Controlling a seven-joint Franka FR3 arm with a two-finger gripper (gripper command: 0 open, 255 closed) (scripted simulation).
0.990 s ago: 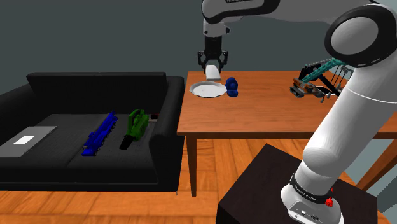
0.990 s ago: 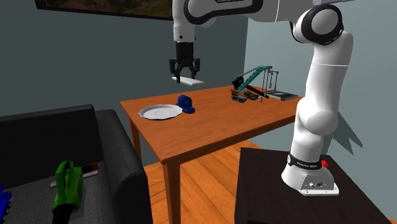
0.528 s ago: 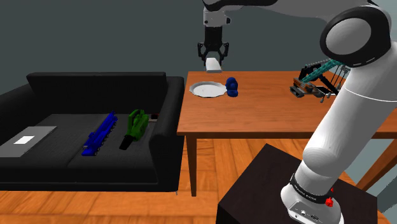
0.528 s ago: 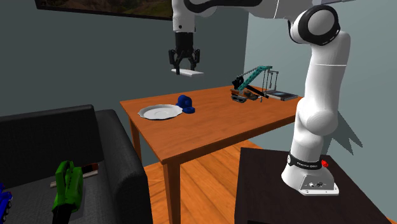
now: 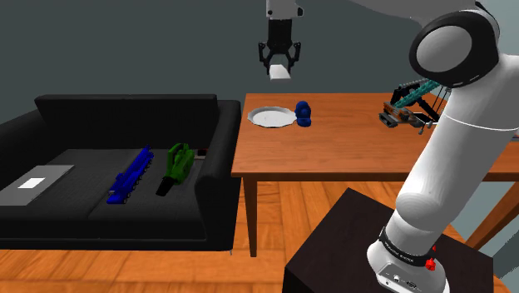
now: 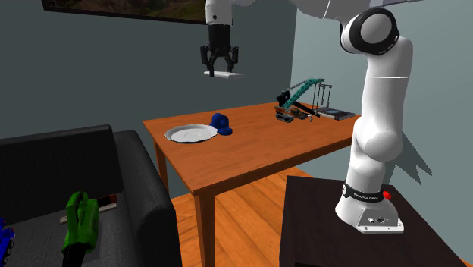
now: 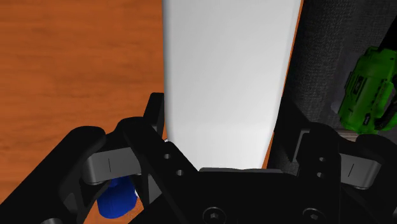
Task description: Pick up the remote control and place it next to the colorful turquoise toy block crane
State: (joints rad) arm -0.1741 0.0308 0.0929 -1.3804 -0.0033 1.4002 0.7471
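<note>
The remote control (image 5: 280, 72) (image 6: 226, 74) (image 7: 229, 76) is a plain white flat bar, held level high above the wooden table (image 5: 366, 146). My black gripper (image 5: 279, 67) (image 6: 218, 70) (image 7: 222, 143) is shut on it, the fingers clasping its two long sides. It hangs over the table's far corner, above a white plate (image 5: 272, 116) (image 6: 190, 133). The turquoise toy block crane (image 5: 413, 101) (image 6: 303, 98) stands at the table's other end, well apart from the remote.
A blue object (image 5: 304, 113) (image 6: 222, 124) (image 7: 118, 197) lies beside the plate. A dark flat thing (image 6: 337, 114) lies past the crane. The black sofa (image 5: 100, 166) carries a green tool (image 5: 178, 164) (image 7: 369, 95), a blue toy (image 5: 131, 176) and a grey sheet (image 5: 33, 183).
The gripper has risen steadily with the remote clasped in it, from just above the plate to well above the table. Nothing on the table has moved.
</note>
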